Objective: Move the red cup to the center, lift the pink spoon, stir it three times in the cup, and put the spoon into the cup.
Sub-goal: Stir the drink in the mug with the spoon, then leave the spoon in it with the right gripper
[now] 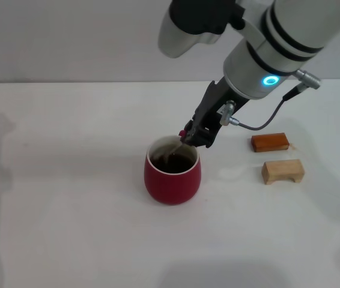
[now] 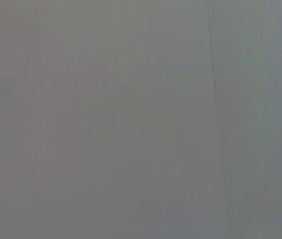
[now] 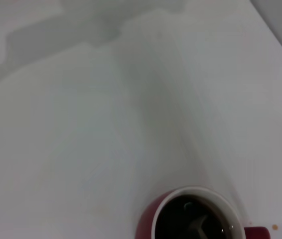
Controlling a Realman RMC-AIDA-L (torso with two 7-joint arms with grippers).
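The red cup (image 1: 172,177) stands in the middle of the white table with dark liquid inside. My right gripper (image 1: 189,137) hangs just above its far right rim, shut on the pink spoon (image 1: 171,151). The spoon slants down into the liquid and looks smeared by motion. In the right wrist view the cup (image 3: 148,226) shows from above with its handle (image 3: 258,233) to one side, and a pale shape in the dark liquid (image 3: 197,223) may be the spoon's end. My left gripper is out of sight; its wrist view shows only a plain grey surface.
Two wooden blocks lie to the right of the cup: an orange-brown one (image 1: 270,142) and a tan arch-shaped one (image 1: 283,171) nearer me. The table's far edge meets a grey wall (image 1: 68,36).
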